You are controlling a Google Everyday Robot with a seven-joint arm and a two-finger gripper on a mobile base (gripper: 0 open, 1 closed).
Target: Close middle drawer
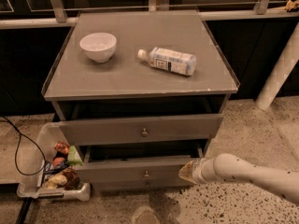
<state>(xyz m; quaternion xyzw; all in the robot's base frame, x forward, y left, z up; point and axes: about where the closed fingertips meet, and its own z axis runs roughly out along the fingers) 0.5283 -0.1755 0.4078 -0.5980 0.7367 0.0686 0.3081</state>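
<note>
The white, speckled arm (252, 174) reaches in low from the right, nearly level, below the front right corner of the counter (140, 78). Its gripper (188, 171) touches the right end of the middle drawer (126, 170); whether it is clenched or released I cannot tell. The bottle (169, 60) lying on the counter has a pale label, its print unreadable. The middle drawer is grey and slim-fronted, with a small round knob (146, 174), and stands partly pulled out beneath the top drawer (107, 130).
</note>
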